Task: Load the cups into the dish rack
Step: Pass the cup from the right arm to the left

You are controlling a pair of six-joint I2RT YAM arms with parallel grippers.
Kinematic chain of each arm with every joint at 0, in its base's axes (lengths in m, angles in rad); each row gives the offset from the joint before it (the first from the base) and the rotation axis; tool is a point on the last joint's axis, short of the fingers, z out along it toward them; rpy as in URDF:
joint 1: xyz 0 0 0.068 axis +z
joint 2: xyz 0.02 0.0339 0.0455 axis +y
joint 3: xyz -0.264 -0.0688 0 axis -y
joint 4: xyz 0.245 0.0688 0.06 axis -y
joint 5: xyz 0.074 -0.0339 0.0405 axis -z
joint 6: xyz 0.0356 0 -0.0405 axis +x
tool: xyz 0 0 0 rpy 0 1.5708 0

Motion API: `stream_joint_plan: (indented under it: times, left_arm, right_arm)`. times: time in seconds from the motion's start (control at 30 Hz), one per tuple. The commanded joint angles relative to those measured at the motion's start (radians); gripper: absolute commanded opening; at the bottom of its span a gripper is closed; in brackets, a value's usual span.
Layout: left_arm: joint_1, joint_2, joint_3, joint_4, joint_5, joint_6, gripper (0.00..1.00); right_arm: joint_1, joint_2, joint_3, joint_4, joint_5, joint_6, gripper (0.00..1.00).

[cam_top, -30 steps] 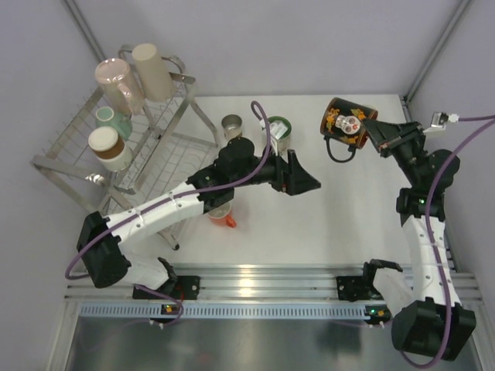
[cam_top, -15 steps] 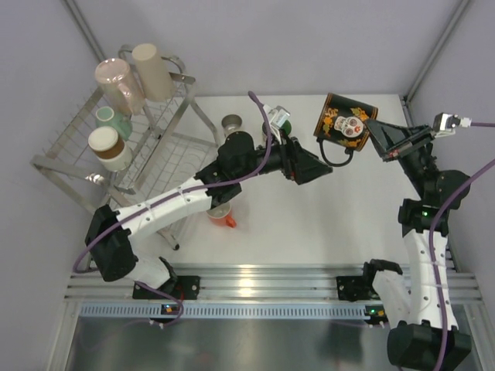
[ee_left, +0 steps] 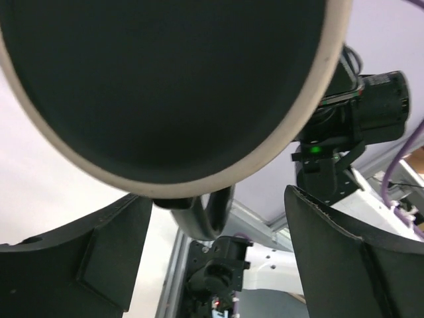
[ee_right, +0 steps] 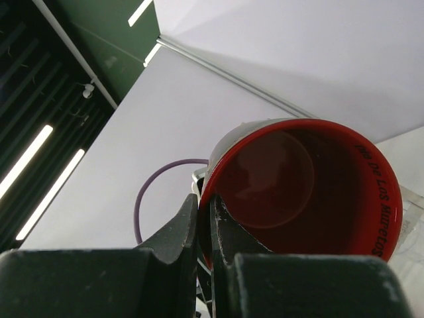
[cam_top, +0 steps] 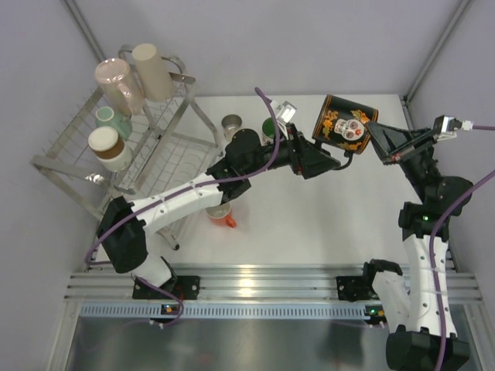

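Note:
A black mug with skull artwork [cam_top: 344, 124] hangs in the air at the back right. My right gripper [cam_top: 373, 131] is shut on its rim, and the right wrist view shows the red inside [ee_right: 311, 192] with the wall pinched between the fingers [ee_right: 189, 222]. My left gripper [cam_top: 331, 161] is open just below the mug's base [ee_left: 159, 79], and the handle [ee_left: 199, 215] hangs between its spread fingers [ee_left: 79, 258]. The dish rack [cam_top: 166, 158] at the left holds pink [cam_top: 116, 81], beige [cam_top: 155, 69], teal [cam_top: 112, 120] and brown-banded [cam_top: 104, 147] cups.
A steel cup [cam_top: 231, 124] and a green-inside cup [cam_top: 269, 127], partly hidden by my left arm, stand behind it on the white table [cam_top: 309, 224]. An orange-handled cup [cam_top: 223, 216] sits under the left forearm. Frame posts stand at the back corners.
My left arm has reached right and back until its gripper sits under the black mug. The right gripper has carried the mug slightly left and turned it.

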Motion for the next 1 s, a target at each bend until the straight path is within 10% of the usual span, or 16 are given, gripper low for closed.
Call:
stream_joint_plan:
  times: [0.0, 0.3, 0.47, 0.97]
  left_arm:
    - [0.000, 0.010, 0.035, 0.182, 0.047, -0.073, 0.81]
    - [-0.022, 0.013, 0.041, 0.208, 0.033, -0.095, 0.43]
    - [-0.023, 0.003, 0.012, 0.208, -0.019, -0.102, 0.00]
    - [-0.023, -0.251, -0.267, 0.017, -0.294, 0.058, 0.00]
  right_arm:
    - [0.007, -0.042, 0.025, 0.138, 0.064, 0.013, 0.00]
    - [0.021, -0.082, -0.075, 0.084, 0.061, -0.041, 0.00]
    - [0.033, -0.106, -0.092, 0.011, 0.049, -0.101, 0.00]
    - [0.038, -0.186, -0.147, -0.389, 0.058, -0.441, 0.29]
